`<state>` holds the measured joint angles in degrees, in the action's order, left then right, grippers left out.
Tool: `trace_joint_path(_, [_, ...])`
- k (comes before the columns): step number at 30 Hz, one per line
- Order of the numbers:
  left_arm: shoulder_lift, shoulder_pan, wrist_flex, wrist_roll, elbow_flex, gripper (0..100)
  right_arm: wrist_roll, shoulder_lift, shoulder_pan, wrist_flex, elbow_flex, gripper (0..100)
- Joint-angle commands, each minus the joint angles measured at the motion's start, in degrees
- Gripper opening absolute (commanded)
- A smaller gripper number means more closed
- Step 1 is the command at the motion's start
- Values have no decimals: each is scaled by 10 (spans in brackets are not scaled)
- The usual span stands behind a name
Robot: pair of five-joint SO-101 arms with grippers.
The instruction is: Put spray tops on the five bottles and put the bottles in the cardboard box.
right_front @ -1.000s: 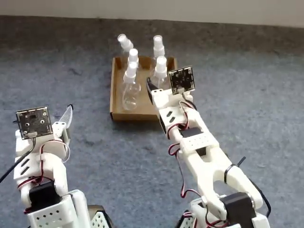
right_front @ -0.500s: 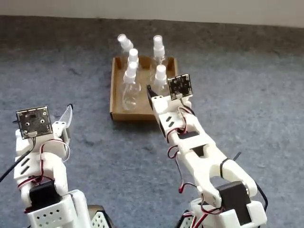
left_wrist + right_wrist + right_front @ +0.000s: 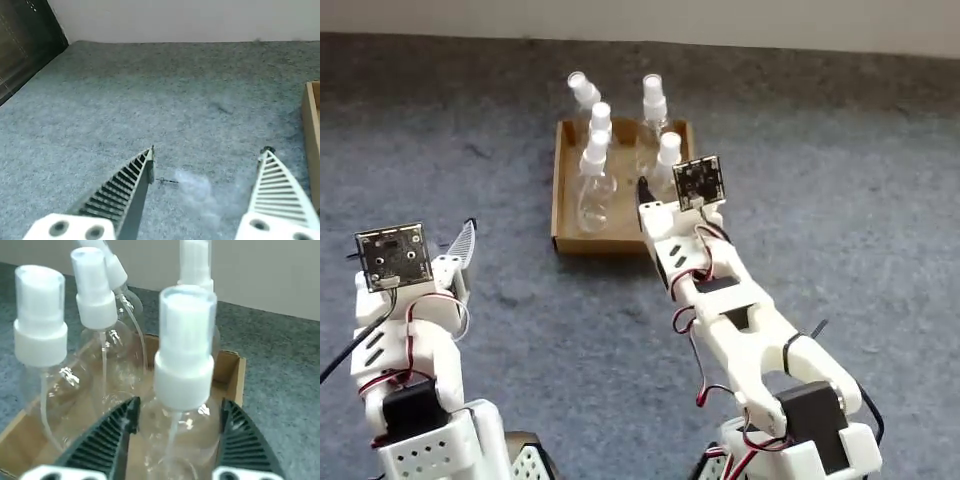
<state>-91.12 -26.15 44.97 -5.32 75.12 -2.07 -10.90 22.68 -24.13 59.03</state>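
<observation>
Right arm is still over the cardboard box point(image 3: 558, 200); right gripper point(image 3: 179, 404), jaws apart, flanks the last bottle point(image 3: 186, 340). Placement appears complete; next, withdraw without tipping it.

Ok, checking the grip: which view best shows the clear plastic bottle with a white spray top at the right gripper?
Right wrist view: the clear plastic bottle stands close at the right gripper. High view: mostly its white spray top past the arm. Left wrist view: grey carpet.

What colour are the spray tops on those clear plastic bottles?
The plastic spray tops are white; the right wrist view shows it best.
</observation>
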Motion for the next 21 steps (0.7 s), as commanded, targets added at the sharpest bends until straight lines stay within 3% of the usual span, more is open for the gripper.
trace_joint_path(1, [0,12,-11,2,-2,298,-7,-5,8,-9,-2,208])
trace_joint_path(14, [0,12,-10,2,-2,298,-7,-9,16,-8,-7,257])
trace_joint_path(21, [0,12,-10,2,-2,298,-6,-10,16,46,-10,327])
